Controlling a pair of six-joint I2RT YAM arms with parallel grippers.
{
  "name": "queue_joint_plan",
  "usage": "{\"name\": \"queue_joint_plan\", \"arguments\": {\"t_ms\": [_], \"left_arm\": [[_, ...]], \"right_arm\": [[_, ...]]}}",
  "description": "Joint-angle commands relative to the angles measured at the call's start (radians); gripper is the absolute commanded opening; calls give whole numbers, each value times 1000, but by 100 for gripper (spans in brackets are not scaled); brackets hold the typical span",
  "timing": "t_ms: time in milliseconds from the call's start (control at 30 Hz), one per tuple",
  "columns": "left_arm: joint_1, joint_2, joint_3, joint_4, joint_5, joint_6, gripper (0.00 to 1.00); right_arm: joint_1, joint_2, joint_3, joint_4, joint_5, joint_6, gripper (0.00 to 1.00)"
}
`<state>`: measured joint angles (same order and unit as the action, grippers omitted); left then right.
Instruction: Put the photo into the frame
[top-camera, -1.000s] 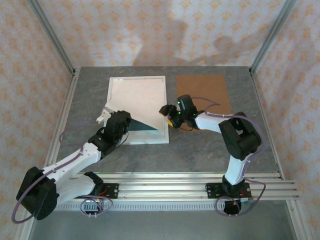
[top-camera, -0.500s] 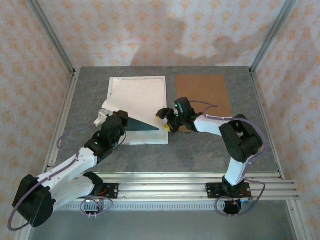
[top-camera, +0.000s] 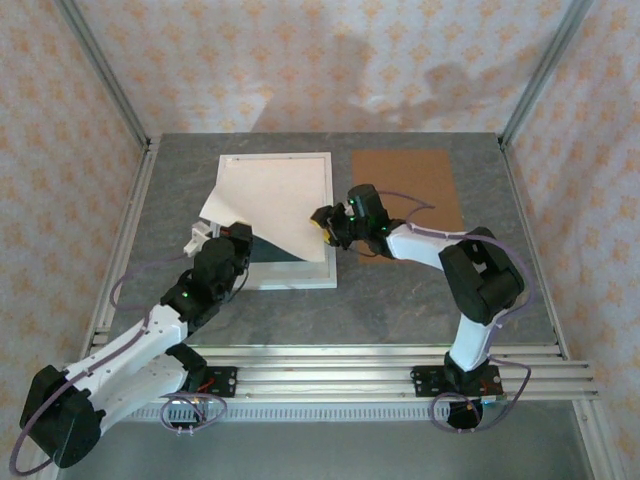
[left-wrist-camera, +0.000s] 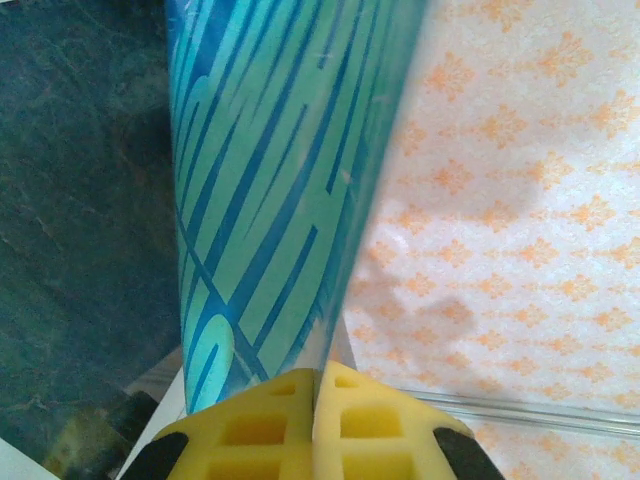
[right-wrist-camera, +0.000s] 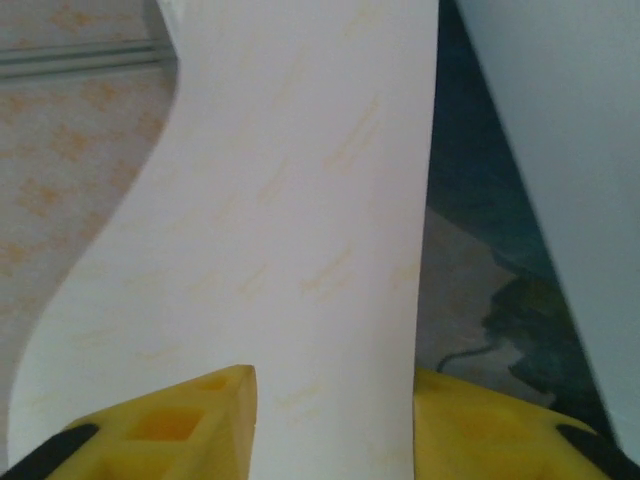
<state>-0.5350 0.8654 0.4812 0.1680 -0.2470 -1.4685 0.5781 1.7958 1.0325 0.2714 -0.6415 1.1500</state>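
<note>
Over the table (top-camera: 400, 290) we'd raised the photo (left-wrist-camera: 270, 180) higher above the frame (top-camera: 290, 282) — left gripper (left-wrist-camera: 315, 385) pinching it, right gripper (right-wrist-camera: 330, 385) narrowing, unclamped.

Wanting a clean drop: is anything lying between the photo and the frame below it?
Nothing visible does. The photo, pinched by the left gripper, tilts over the frame; the brown backing board lies apart, to the right.

Left arm stretched toward 1 o'clock, left pincer (top-camera: 241, 227) pads pressed together, right arm elbow bent, forearm pointing toward 10 o'clock, right pincer (top-camera: 322, 222) jaws parted
</note>
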Motion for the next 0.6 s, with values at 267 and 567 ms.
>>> {"name": "queue_joint_plan", "arguments": {"t_ms": [267,567], "left_arm": [[-4,17,-15,-44,21,-26,6],[172,85,113,-192,228,109,100]], "right_arm": [[-13,33,79,-5,60,-82,12],[-33,-27,119,-211,106,-278,0]]}}
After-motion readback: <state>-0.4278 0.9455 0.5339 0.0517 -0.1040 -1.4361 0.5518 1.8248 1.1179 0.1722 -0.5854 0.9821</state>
